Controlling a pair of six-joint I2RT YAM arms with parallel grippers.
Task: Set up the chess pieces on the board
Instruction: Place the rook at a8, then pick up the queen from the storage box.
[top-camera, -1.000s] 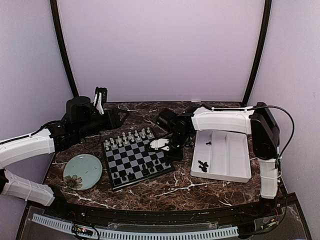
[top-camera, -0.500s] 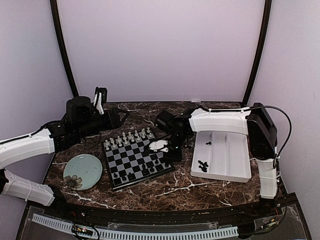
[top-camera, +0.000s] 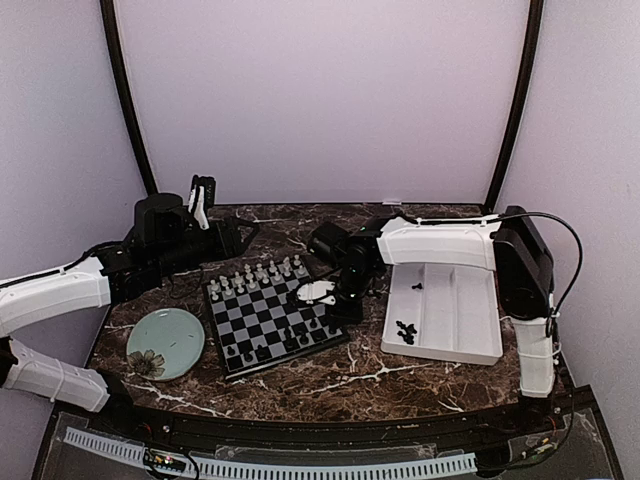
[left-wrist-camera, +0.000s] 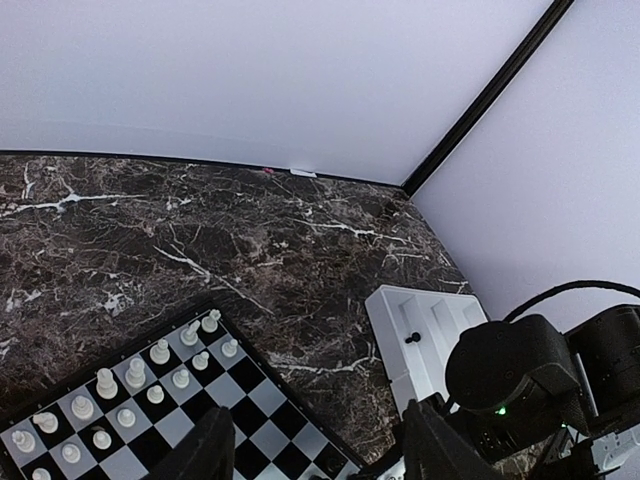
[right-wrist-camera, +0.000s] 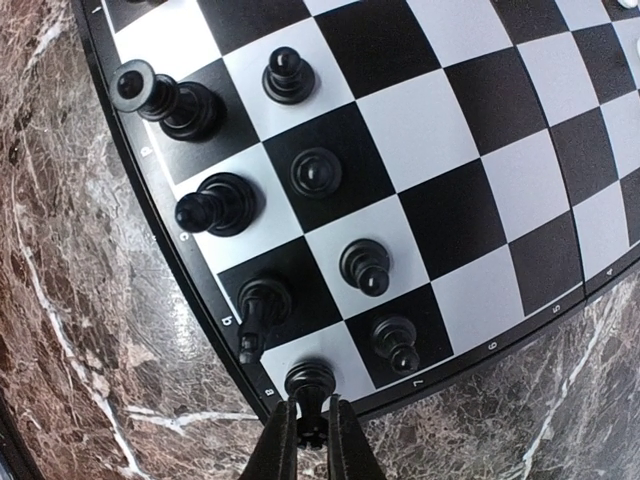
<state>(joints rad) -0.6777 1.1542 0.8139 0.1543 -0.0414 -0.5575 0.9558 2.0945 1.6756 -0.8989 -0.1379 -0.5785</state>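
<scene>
Your right gripper is pinched nearly closed on a black piece at the board's corner square, beside border letter a. Your left gripper gapes wide, empty, beyond the board's far side.

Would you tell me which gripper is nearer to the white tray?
Right. The right gripper is at the board's edge beside the tray; the left gripper hovers off the board's far left side.
</scene>
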